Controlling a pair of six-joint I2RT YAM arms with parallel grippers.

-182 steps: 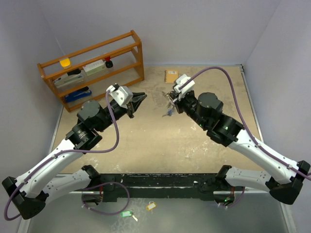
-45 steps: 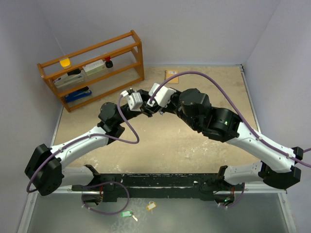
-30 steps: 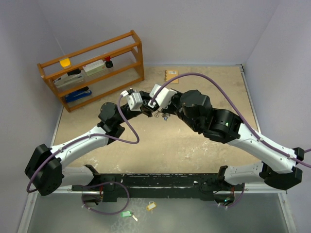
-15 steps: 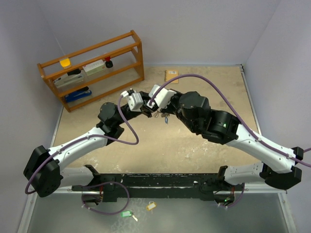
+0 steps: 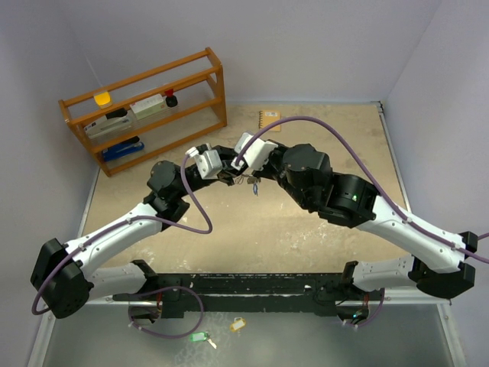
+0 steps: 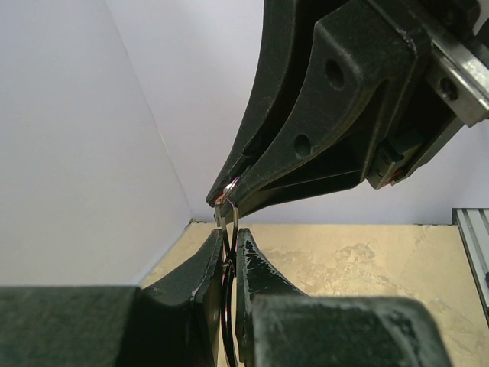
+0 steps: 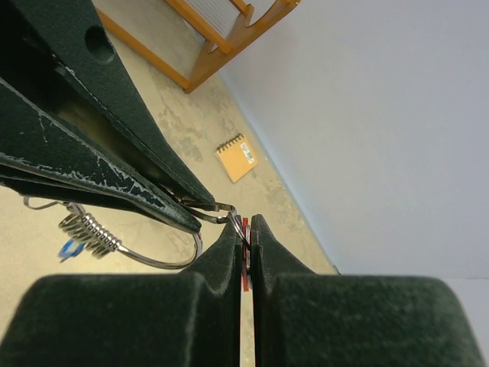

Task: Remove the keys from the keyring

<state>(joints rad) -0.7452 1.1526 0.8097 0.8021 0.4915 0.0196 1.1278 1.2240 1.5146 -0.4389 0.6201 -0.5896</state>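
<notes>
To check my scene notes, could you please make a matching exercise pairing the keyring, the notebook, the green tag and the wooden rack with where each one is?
Things: 1 keyring; 2 notebook; 3 green tag; 4 wooden rack.
Places: A far left corner of the table; B on the grey near ledge; C held up in the air; D flat by the far wall.
Pairs: 1-C, 2-D, 3-B, 4-A.
</notes>
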